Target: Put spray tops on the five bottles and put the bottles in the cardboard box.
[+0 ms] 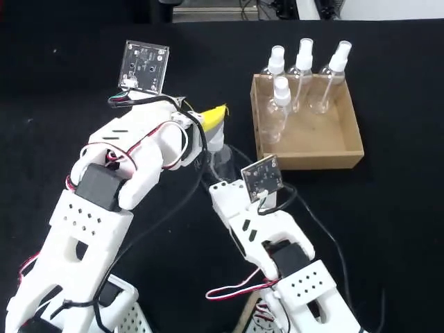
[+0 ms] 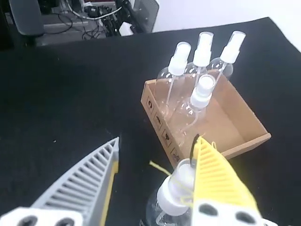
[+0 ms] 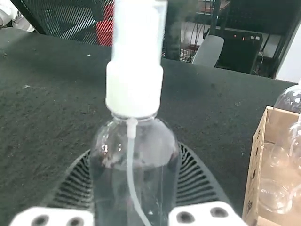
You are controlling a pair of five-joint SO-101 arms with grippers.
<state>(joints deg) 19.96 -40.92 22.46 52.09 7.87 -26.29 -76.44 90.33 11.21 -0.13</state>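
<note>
- Right gripper [image 3: 135, 188] clamps the clear bottle [image 3: 134, 150] by its body, upright, near the box [image 1: 309, 161].
- Left gripper [image 2: 157, 141] stands wide, with the spray top [image 2: 175, 188] against its yellow finger.
- Bottle looks light, thin-walled and slippery: hold mid-body, squeeze gently.

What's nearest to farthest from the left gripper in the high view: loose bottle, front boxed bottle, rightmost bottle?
1. Loose bottle, right beside the left gripper.
2. Front boxed bottle, farther right.
3. Rightmost bottle, back-right, farthest.

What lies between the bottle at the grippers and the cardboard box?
In the high view, just a strip of black table, crossed by a thin cable, separates bottle and box.
</note>
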